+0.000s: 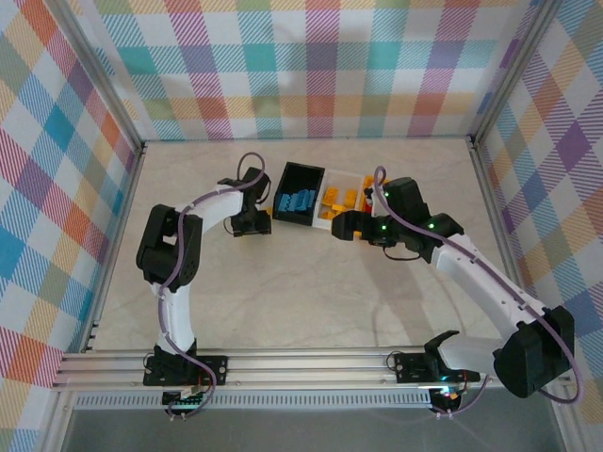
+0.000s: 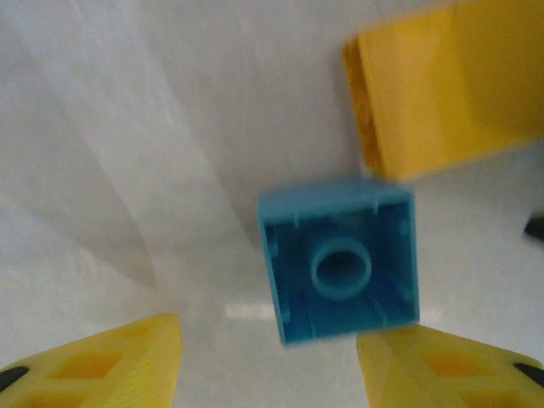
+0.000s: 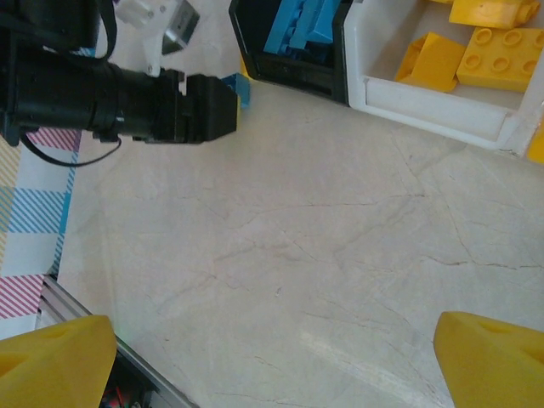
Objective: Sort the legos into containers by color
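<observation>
At the near edge, both arm bases are bolted to a metal rail, with the pale marbled table beyond it. Right gripper: the jaws stand wide apart. Only its two yellow fingertips enter at the frame's bottom corners, with table surface between them and nothing held. It hangs just short of the bins. Left gripper: the jaws are partly apart, the tips are cut off by the lower edge, and no object sits between them. Just past those tips is a single blue brick, its hollow underside towards the wrist camera and slightly skewed. Its lower corner comes close to the finger at the frame's lower right, but blur prevents confirming contact. From the right wrist, the same brick is a small blue corner at the left gripper's nose, just beside the black bin. A blurred yellow block lies beyond the brick; whether it is a brick or a bin wall cannot be told. The black bin holds blue bricks, and its far part is cut off. Directly beside it, the white bin holds yellow bricks, count not determinable. A yellow-orange sliver at the frame edge is unidentifiable. In the overhead view, the right wrist covers the ground right of the white bin. Checked walls close the rear.
</observation>
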Motion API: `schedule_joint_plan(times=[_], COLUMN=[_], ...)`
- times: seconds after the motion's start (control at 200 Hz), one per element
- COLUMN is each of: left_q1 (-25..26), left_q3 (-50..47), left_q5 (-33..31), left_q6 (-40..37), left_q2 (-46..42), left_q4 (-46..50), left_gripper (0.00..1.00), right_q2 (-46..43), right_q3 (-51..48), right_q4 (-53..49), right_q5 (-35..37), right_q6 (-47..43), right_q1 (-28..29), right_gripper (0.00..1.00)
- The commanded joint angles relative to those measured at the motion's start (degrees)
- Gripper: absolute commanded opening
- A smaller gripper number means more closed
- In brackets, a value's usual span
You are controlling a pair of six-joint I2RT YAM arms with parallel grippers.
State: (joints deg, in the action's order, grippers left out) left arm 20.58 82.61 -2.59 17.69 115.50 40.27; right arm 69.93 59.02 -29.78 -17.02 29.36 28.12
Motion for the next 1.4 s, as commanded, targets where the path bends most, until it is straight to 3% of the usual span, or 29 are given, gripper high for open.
schedule_joint_plan(times=[0.0,0.225,0.975,1.395], left_q1=[-0.5,-0.5,-2.2,-2.7], left_q3=[3.9,7.9,18.7,13.7], left_q5=[1.3,3.4,1.6,3.6], left_q6=[-0.9,-0.4,-4.9,-5.0], left_q2=[2.8,6.9,12.5,9.2], left_q4=[-0.9,-0.8,4.6,4.5], left_gripper=[0.57,0.57,0.62,0.48], right_q2=[1.4,3.7,2.3,5.5], right_q3=[2.6,4.2,2.7,5.5], right_q4=[-1.1,-0.6,-1.2,-0.5], right_q5=[-0.2,-0.4,1.9,3.4], right_q6=[-0.7,-0.5,1.4,1.9], right_q1=[0.5,1.1,3.5,6.7], right_gripper=[0.96,0.96,0.96,0.96])
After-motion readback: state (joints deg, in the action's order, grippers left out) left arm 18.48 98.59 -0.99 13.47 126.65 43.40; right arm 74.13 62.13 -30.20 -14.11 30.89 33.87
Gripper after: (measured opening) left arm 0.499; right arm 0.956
